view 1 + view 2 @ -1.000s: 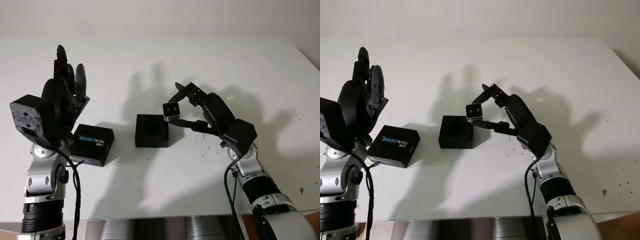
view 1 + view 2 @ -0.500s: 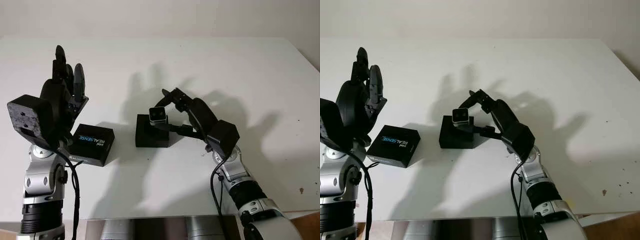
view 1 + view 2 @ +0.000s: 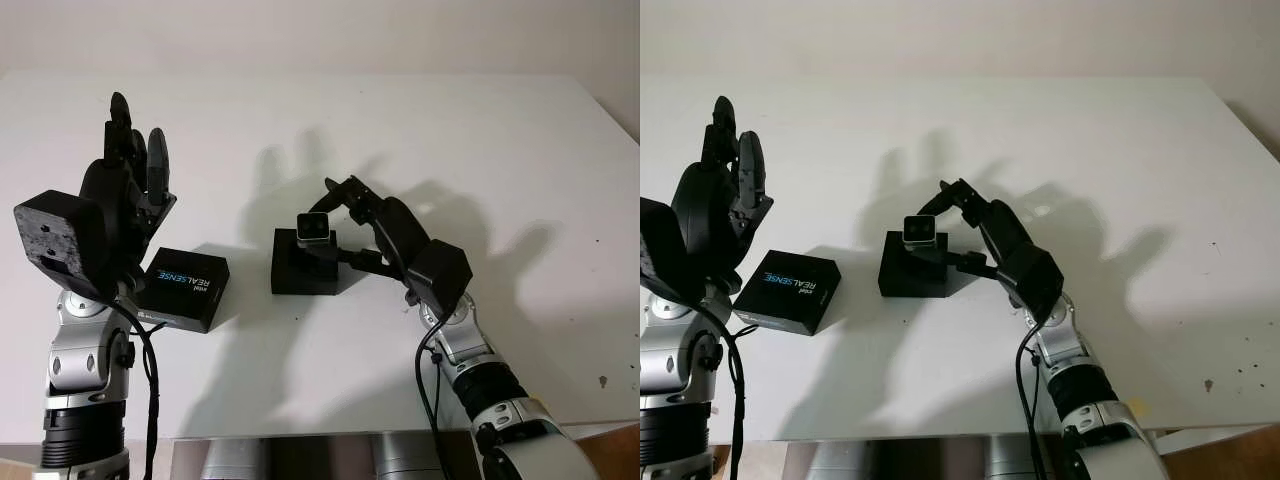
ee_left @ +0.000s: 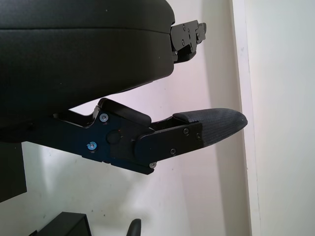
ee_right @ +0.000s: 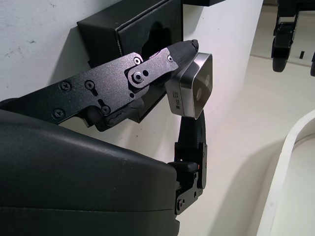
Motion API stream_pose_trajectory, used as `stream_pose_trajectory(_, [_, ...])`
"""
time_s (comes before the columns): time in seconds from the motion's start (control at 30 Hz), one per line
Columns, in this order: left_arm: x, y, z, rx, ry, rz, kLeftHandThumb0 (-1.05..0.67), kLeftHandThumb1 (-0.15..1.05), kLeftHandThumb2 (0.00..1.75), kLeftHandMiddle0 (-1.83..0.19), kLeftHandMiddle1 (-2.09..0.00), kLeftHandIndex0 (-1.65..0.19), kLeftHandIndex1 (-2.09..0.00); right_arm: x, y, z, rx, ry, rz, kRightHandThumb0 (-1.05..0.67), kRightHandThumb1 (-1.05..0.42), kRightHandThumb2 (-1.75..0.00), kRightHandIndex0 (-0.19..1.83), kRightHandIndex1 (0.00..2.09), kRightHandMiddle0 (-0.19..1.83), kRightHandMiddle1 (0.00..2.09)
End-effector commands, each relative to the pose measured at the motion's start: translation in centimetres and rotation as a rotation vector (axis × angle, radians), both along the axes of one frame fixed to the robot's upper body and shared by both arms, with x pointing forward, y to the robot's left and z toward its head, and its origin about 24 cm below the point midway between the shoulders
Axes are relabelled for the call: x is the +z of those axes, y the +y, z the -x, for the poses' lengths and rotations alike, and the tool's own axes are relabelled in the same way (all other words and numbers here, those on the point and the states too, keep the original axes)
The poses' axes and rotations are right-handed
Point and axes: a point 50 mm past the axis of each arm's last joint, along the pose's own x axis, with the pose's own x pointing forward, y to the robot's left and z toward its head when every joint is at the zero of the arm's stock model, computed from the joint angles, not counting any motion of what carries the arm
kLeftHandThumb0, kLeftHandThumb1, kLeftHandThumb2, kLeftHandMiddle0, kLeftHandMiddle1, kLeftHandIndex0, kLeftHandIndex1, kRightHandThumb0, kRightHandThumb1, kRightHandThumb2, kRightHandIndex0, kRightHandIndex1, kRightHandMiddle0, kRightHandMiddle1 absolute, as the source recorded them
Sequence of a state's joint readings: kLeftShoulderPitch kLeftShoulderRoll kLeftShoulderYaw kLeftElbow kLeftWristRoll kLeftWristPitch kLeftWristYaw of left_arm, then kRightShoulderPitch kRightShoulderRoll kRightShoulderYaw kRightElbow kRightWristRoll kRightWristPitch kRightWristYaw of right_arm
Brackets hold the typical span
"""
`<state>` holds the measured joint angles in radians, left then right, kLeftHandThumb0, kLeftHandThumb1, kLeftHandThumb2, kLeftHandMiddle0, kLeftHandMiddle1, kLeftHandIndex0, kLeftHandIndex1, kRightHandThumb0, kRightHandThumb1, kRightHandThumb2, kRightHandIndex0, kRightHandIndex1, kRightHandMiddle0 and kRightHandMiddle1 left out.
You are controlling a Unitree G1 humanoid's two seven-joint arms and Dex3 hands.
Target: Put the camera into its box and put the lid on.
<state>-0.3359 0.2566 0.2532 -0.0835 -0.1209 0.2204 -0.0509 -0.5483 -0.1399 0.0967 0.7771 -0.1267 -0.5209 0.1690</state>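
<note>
A small silver camera [image 3: 314,229] is pinched in my right hand [image 3: 333,222], just above the open black box [image 3: 300,268] at the table's middle. In the right wrist view the camera [image 5: 193,86] sits between two black fingers [image 5: 147,69], close over the box's cut-out [image 5: 147,37]. It hangs over the box's right half, lens face turned toward me. The black lid [image 3: 186,289], printed REALSENSE, lies flat to the box's left. My left hand [image 3: 128,175] is open and raised upright just left of the lid, holding nothing.
The white table [image 3: 450,130] stretches wide behind and to the right of the box. Its front edge [image 3: 300,425] runs close to my arms. A few dark specks mark the surface at the right [image 3: 603,380].
My right hand carried the camera leftward, from beside the box's right edge to over the box. In the last half second it barely shifted. The left hand and lid stayed put.
</note>
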Motion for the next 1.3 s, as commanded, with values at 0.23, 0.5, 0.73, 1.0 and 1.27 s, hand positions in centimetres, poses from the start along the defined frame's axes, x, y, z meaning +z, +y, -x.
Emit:
stream_pose_trajectory(0.23, [0.0, 0.1, 0.3, 0.0, -0.007, 0.002, -0.69, 1.05, 0.64, 0.19, 0.0, 0.19, 0.0, -0.3, 0.4, -0.1, 0.002, 0.016, -0.013, -0.44, -0.95, -0.05, 0.21, 0.05, 0.31, 1.61])
stream_pose_trajectory(0.5, [0.0, 0.2, 0.4, 0.003, -0.001, -0.003, -0.7, 1.05, 0.64, 0.19, 0.0, 0.19, 0.0, -0.4, 0.7, -0.1, 0.01, 0.012, 0.005, -0.45, -0.95, -0.05, 0.22, 0.06, 0.31, 1.61])
stream_pose_trajectory(0.73, [0.1, 0.2, 0.4, 0.0, -0.001, -0.008, -0.7, 1.05, 0.64, 0.19, 0.0, 0.19, 0.0, -0.5, 1.2, -0.1, 0.024, 0.024, 0.012, -0.46, -0.94, -0.05, 0.23, 0.06, 0.33, 1.61])
stream_pose_trajectory(1.0, [0.0, 0.3, 0.5, 0.002, -0.002, -0.011, -0.7, 1.05, 0.64, 0.19, 0.0, 0.19, 0.0, -0.7, 1.4, 0.0, 0.034, 0.04, 0.028, -0.46, -0.94, -0.05, 0.23, 0.06, 0.34, 1.59])
stream_pose_trajectory(1.27, [0.1, 0.2, 0.5, 0.001, 0.003, -0.018, -0.7, 1.05, 0.65, 0.19, 0.0, 0.19, 0.0, -0.7, 1.5, 0.0, 0.036, 0.055, 0.03, -0.46, -0.94, -0.05, 0.22, 0.05, 0.34, 1.57])
